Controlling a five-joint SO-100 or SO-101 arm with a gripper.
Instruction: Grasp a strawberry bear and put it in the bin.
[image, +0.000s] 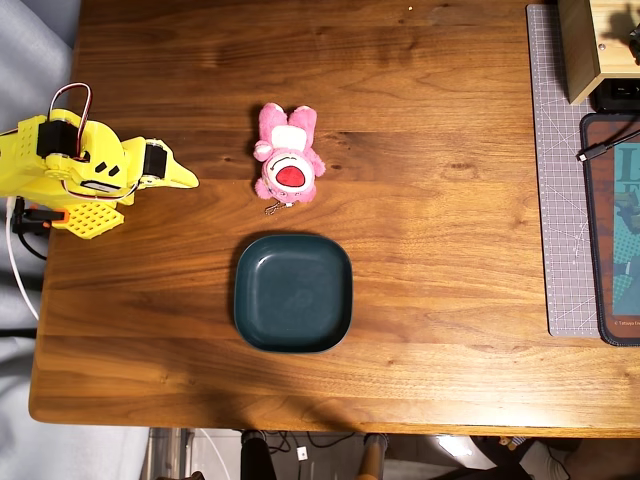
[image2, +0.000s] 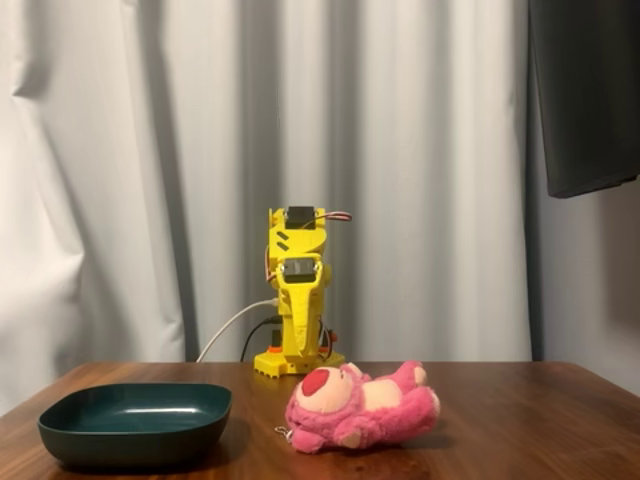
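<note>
While the yellow arm (image: 85, 172) sits folded at the left edge of the wooden table (image: 450, 330) in the overhead view, its gripper (image: 186, 180) points right toward the table middle, fingers drawn together to a tip with no gap visible and nothing held. In the fixed view the arm (image2: 297, 300) stands upright at the far end, gripper (image2: 299, 352) hanging down near its base, empty.

Strawberry bear (image: 286, 165) lies on its back on the bare wood, belly and red muzzle up, head toward the bin, well apart from the gripper. Fixed view: the bear (image2: 362, 407) lies on its side-back, head to the left, small keychain loop by its head.

Bin (image: 292, 292) sits just below the bear in the overhead view, near but not touching, empty. In the fixed view the bin (image2: 135, 423) is at the left, bear to its right.

Grey cutting mat (image: 560, 200) lies along the right table edge in the overhead view. White curtain (image2: 150, 180) behind the arm in the fixed view.
</note>
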